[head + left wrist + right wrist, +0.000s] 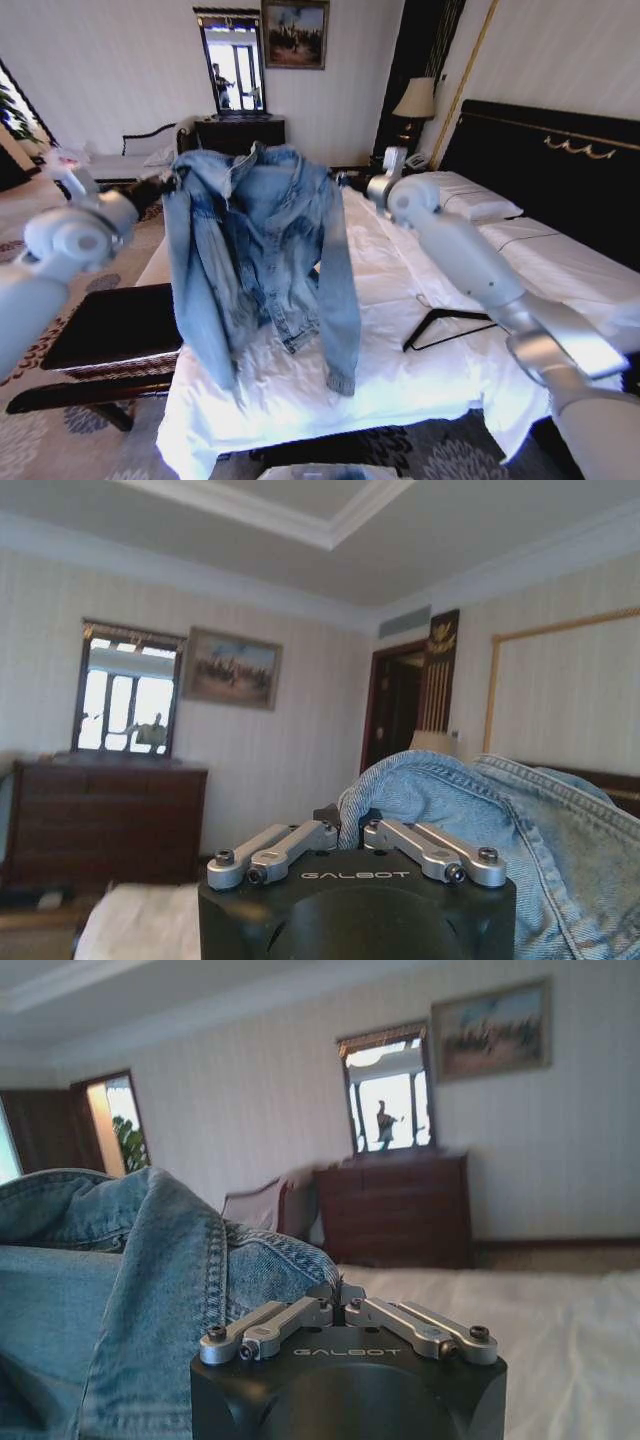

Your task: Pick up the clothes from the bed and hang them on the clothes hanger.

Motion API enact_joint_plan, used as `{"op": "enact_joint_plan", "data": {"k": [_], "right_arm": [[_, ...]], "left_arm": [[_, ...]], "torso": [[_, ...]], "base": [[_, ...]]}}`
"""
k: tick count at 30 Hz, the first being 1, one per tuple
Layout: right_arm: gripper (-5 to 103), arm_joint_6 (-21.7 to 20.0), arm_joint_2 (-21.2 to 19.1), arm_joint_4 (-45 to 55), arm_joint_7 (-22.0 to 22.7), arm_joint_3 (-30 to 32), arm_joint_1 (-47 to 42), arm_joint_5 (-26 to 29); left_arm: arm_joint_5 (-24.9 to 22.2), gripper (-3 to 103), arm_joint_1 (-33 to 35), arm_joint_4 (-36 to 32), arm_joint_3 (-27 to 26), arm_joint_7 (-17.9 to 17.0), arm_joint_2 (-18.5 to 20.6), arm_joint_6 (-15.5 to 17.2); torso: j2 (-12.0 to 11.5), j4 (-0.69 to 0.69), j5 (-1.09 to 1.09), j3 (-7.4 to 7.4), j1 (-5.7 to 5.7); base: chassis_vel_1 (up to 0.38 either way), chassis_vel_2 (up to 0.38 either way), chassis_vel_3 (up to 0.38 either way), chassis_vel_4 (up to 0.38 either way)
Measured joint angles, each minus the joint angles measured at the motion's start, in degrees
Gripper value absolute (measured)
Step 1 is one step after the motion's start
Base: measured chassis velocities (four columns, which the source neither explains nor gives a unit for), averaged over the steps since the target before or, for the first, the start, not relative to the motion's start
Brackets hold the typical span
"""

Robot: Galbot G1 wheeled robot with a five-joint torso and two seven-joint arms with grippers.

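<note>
The clothes, a light-blue denim jacket (262,260), hang spread out in the air above the foot of the bed (400,370). My left gripper (172,183) is shut on the jacket's right shoulder, and my right gripper (343,181) is shut on its left shoulder. The left wrist view shows denim (480,820) pinched at my left gripper (345,825). In the right wrist view the jacket's seam (200,1260) runs into my right gripper (335,1295). The black clothes hanger (447,326) lies flat on the white sheet under my right arm.
A dark wooden bench (100,335) stands left of the bed. A black headboard (560,165) and white pillows (475,200) are at the right. A dresser (240,132) with a mirror and a lamp (415,100) line the far wall.
</note>
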Motion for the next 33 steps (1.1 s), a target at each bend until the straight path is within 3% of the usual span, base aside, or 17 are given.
{"op": "enact_joint_plan", "data": {"k": [2, 3, 6, 10, 15, 17, 18, 19, 21, 23, 24, 25, 29, 30, 31, 32, 33], "right_arm": [[1, 0.1, 0.0, -0.4, 0.0, -0.1, 0.5, 0.0], [1, 0.8, -0.1, -2.1, -0.4, -0.2, 2.9, 0.0], [1, 1.5, -0.3, -3.7, -0.7, -0.4, 5.6, 0.5], [1, 2.2, -0.9, -3.3, -0.5, -0.5, 6.3, 1.4], [1, 1.9, -3.4, 4.0, 1.1, 1.1, 3.1, 5.7], [1, 1.2, -5.3, 9.1, 1.8, 3.2, 0.3, 8.3], [1, 0.0, -9.0, 16.6, 3.0, 8.1, -4.2, 13.2], [1, 0.0, -9.0, 16.6, 3.0, 8.1, -4.2, 13.2], [1, -1.0, -14.9, 23.9, 4.2, 14.8, -9.0, 19.0], [1, -2.4, -23.9, 33.2, 5.3, 24.6, -14.5, 27.5], [1, -2.9, -26.5, 35.9, 5.3, 28.0, -16.0, 30.6], [1, -2.9, -26.5, 35.9, 5.3, 28.0, -16.0, 30.6], [1, -5.4, -36.3, 41.8, 8.3, 37.0, -15.5, 45.2], [1, -5.4, -36.3, 41.8, 8.3, 37.0, -15.5, 45.2], [1, -6.5, -37.9, 42.3, 10.0, 38.4, -14.6, 49.3], [1, -6.7, -38.0, 42.4, 10.2, 38.6, -14.5, 49.8], [1, -8.1, -39.9, 42.9, 12.2, 40.1, -14.6, 53.0]], "left_arm": [[-0.2, 6, -1.7, 0.4, 1.4, -0.1, 0.0, 0.1], [-1.7, 6, -9.2, 1.9, 7.1, -1.0, -0.8, 0.4], [-3.2, 6, -14.2, 1.8, 10.2, -2.7, -1.9, 0.8], [-3.6, 6, -12.6, -1.2, 9.1, -4.5, -1.8, 0.8], [-4.2, 6, -0.8, -10.6, -0.2, -9.4, 2.3, 0.6], [-4.9, 6, 6.6, -15.5, -6.9, -11.0, 5.0, 0.8], [-7.7, 6, 12.8, -21.0, -12.2, -12.9, 6.8, 1.5], [-7.7, 6, 12.8, -21.0, -12.2, -12.9, 6.8, 1.5], [-10.9, 6, 16.0, -25.0, -14.3, -14.5, 7.8, 2.9], [-18.3, 6, 18.0, -31.4, -22.1, -16.8, 12.0, 6.0], [-23.1, 6, 18.1, -33.1, -25.5, -18.5, 13.7, 7.7], [-23.1, 6, 18.1, -33.1, -25.5, -18.5, 13.7, 7.7], [-47.4, 6, 14.2, -35.8, -39.9, -29.3, 21.8, 16.7], [-47.4, 6, 14.2, -35.8, -39.9, -29.3, 21.8, 16.7], [-53.9, 6, 12.3, -35.2, -41.5, -32.0, 24.2, 18.6], [-55.0, 6, 11.8, -35.1, -41.6, -32.5, 24.6, 18.8], [-61.5, 6, 8.2, -34.8, -41.2, -36.0, 26.8, 20.6]], "torso": [[0.0, 0.0, 0.0, 0.0, 0.0], [0.0, 0.02, -0.01, 0.01, 0.0], [0.0, 0.01, 0.01, 0.0, 0.0], [0.0, 0.01, 0.01, 0.0, -0.02], [0.0, 0.04, -0.02, 0.0, -0.01], [0.0, 0.1, -0.03, 0.0, -0.01], [0.0, 0.17, 0.04, -0.01, -0.02], [0.0, 0.17, 0.04, -0.01, -0.02], [0.0, 0.11, -0.03, -0.02, -0.04], [0.0, -0.07, 0.01, -0.03, -0.03], [0.0, -0.08, 0.07, -0.05, -0.05], [0.0, -0.08, 0.07, -0.05, -0.05], [0.0, -0.01, 0.04, -0.06, -0.07], [0.0, -0.01, 0.04, -0.06, -0.07], [0.0, 0.06, 0.03, -0.05, -0.08], [0.0, 0.07, 0.03, -0.05, -0.08], [0.0, 0.07, 0.0, -0.04, -0.07]], "base": [[0.0, 0.0, 0.0, 0.0], [0.0, 0.0, 0.0, 0.0], [0.0, 0.0, 0.0, 0.0], [0.0, 0.0, 0.0, 0.0], [0.0, 0.0, 0.0, 0.0], [0.0, 0.0, 0.0, 0.0], [0.0, 0.0, 0.0, 0.0], [0.0, 0.0, 0.0, 0.0], [0.0, 0.0, 0.0, 0.0], [0.0, 0.0, 0.0, 0.0], [-0.056, -0.03, -0.041, -0.048], [-0.056, -0.03, -0.041, -0.048], [-0.019, -0.013, -0.025, -0.014], [0.0, 0.0, 0.0, 0.0], [0.0, 0.0, 0.0, 0.0], [0.0, 0.0, 0.0, 0.0], [0.0, 0.0, 0.0, 0.0]]}}
